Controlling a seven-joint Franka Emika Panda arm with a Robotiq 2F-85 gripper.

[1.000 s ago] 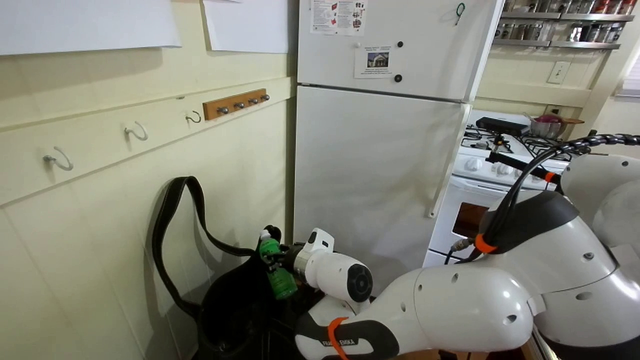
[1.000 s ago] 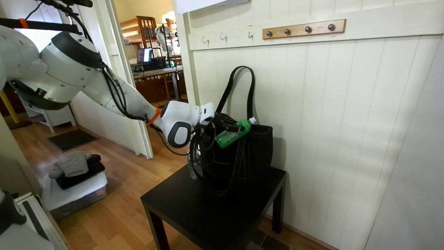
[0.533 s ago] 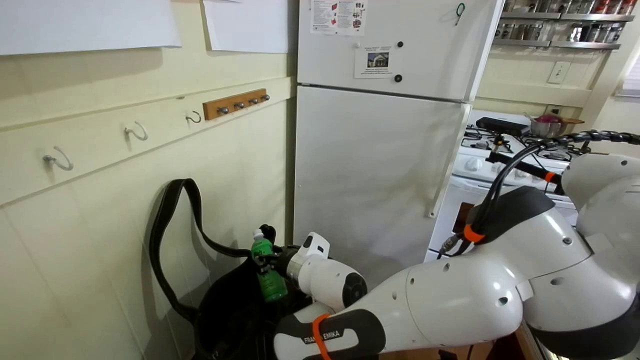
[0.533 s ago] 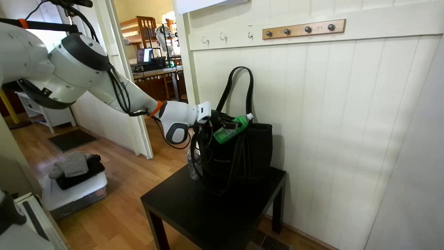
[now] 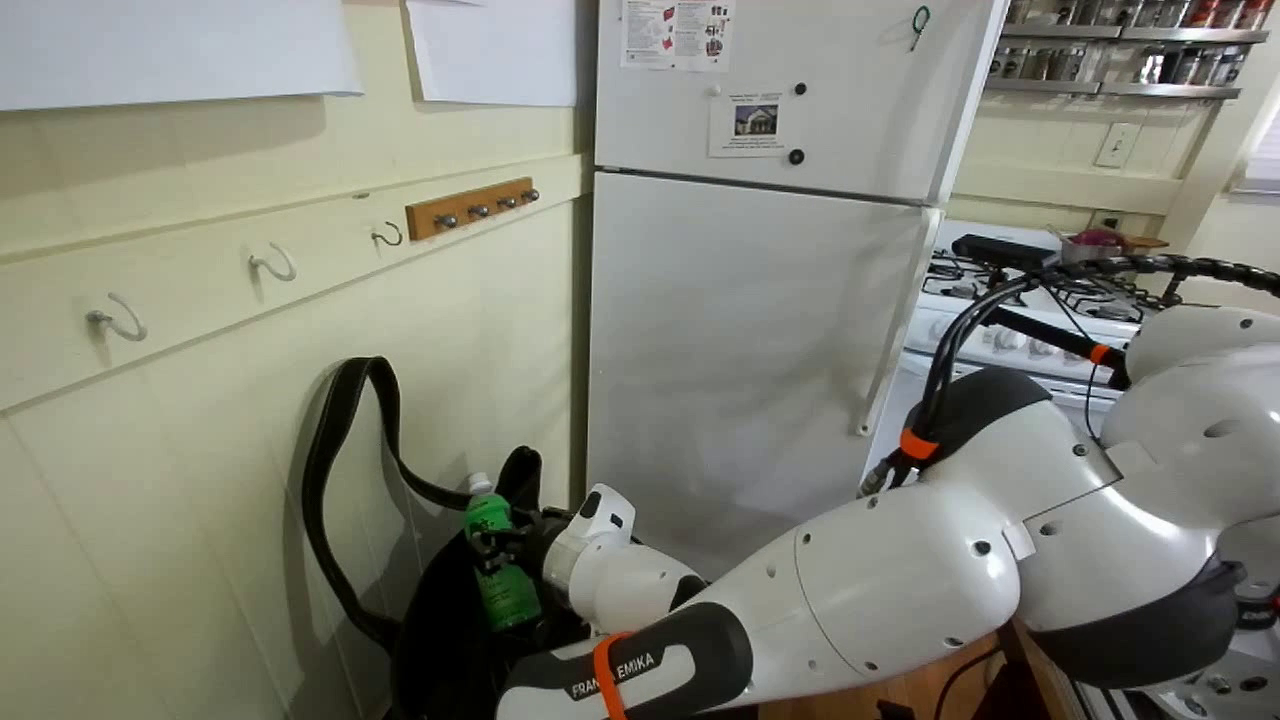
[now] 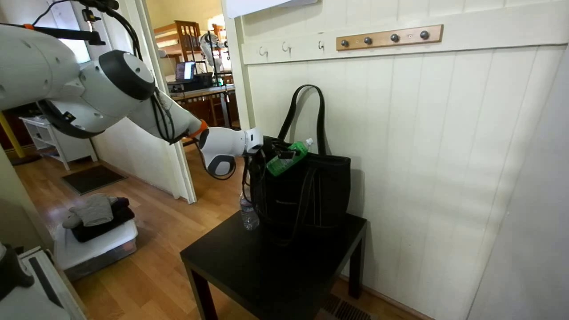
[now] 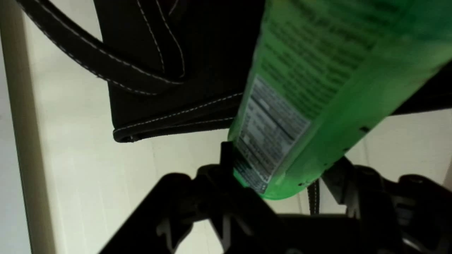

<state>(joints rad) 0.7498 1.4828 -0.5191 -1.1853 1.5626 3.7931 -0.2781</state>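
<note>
Gripper [image 7: 282, 165] clamped on green bottle [image 5: 508, 596], low in frame, left of centre, tilted. Bottle overlaps black bag [image 6: 331, 191]; contact unclear. Bottle shifted left in both exterior views, grip unchanged: apparently in transit.

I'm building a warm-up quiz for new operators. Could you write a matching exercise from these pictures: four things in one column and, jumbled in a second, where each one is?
Things:
1. Green bottle
2. Black bag
3. Wooden peg rail
4. Grey cloth

Places:
A. Mounted on the wall
B. On top of a pile on a plastic bin
C. Tilted, held in the gripper
D. Standing on the black table

Right pairs: 1-C, 2-D, 3-A, 4-B.
</note>
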